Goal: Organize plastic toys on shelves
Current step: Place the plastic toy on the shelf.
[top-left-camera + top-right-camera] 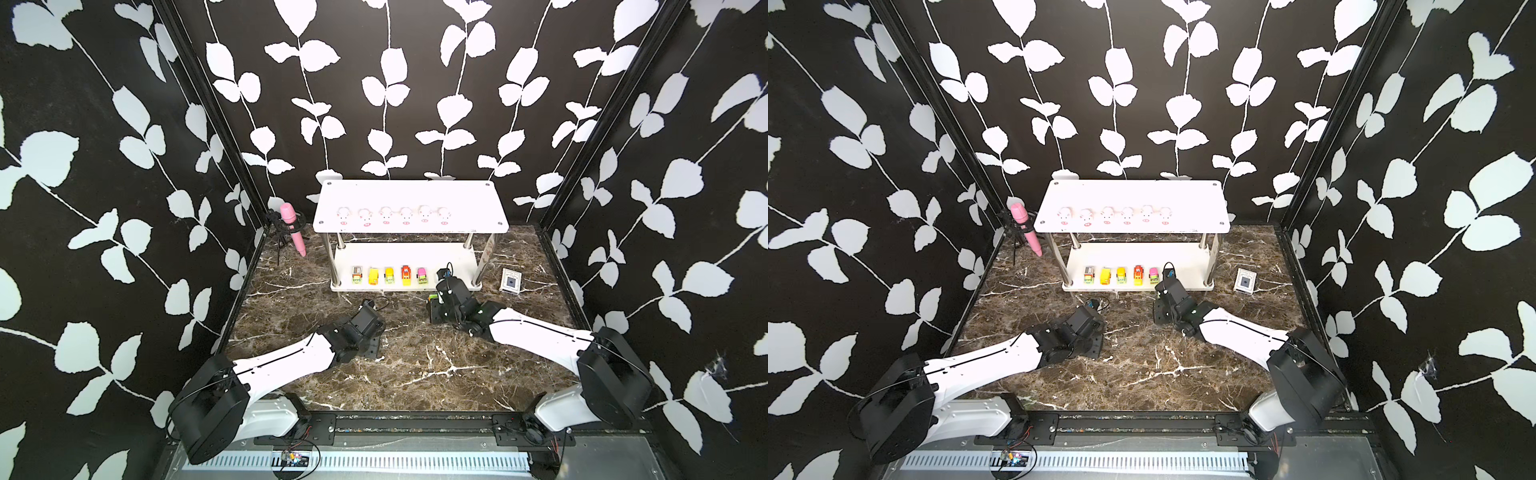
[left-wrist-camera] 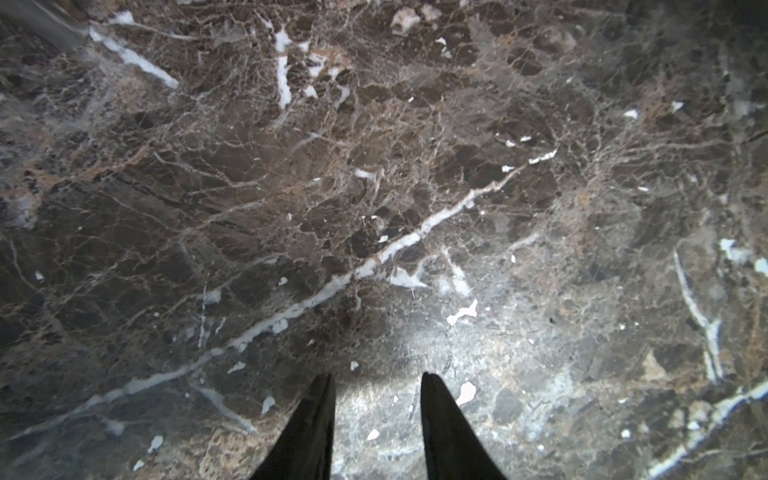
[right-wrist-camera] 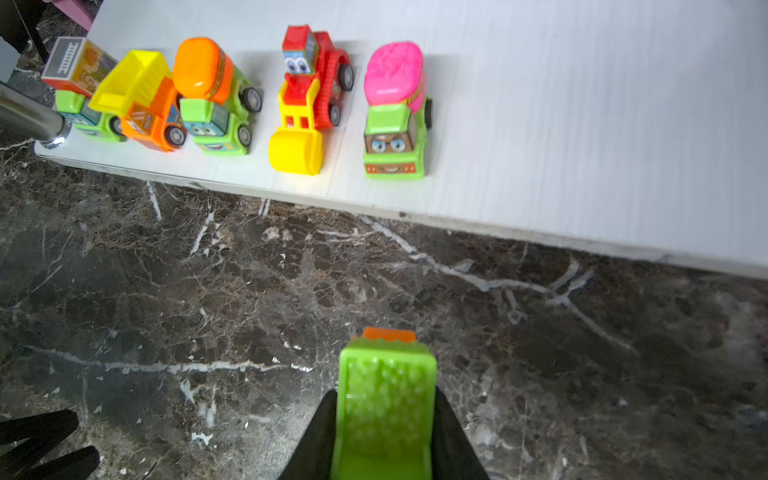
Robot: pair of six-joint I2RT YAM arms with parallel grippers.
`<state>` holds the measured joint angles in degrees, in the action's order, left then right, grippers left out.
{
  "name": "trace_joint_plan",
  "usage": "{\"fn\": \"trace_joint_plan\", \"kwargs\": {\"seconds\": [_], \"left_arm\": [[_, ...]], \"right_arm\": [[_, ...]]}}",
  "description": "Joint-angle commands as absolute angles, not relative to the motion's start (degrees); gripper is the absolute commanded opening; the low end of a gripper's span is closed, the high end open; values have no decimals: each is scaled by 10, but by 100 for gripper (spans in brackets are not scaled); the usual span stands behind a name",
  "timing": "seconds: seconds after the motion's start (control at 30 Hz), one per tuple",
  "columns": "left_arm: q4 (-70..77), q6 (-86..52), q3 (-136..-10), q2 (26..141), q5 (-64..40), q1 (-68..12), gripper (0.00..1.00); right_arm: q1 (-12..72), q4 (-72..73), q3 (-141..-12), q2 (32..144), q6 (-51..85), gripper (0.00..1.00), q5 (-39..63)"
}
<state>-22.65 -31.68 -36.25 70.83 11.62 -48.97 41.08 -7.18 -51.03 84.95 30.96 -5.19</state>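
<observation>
The shelves [image 1: 411, 189] [image 1: 1133, 191] stand at the back in both top views. Several pale-pink pigs [image 1: 385, 216] line the upper board. Several toy vehicles [image 1: 389, 275] stand in a row on the lower board [image 3: 582, 124], the pink-topped green truck [image 3: 395, 112] last on the right. My right gripper [image 3: 385, 395] is shut on a green toy vehicle [image 3: 386, 399] with an orange front. It holds the vehicle over the marble just before the lower board's front edge [image 1: 433, 297]. My left gripper [image 2: 376, 378] is open and empty, low over the marble floor [image 1: 372, 351].
A pink microphone [image 1: 293, 228] on a black tripod stands left of the shelves. A white-and-blue card box [image 1: 510, 281] lies on the marble to their right. A shiny metal post [image 3: 29, 116] rises at the lower board's left corner. Patterned walls close in three sides.
</observation>
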Motion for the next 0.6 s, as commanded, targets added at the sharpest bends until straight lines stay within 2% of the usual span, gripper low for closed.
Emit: {"fn": "trace_joint_plan", "kwargs": {"seconds": [0.0,0.33,0.57], "left_arm": [[-234,-316,-352,695,121,-486,37],[-229,-316,-352,698,123,-486,37],[-224,-312,-353,697,120,-486,37]], "right_arm": [[386,-79,-555,865,269,18,-34],[324,-128,-632,912,229,18,-31],[303,-173,-698,983,208,18,-48]]}}
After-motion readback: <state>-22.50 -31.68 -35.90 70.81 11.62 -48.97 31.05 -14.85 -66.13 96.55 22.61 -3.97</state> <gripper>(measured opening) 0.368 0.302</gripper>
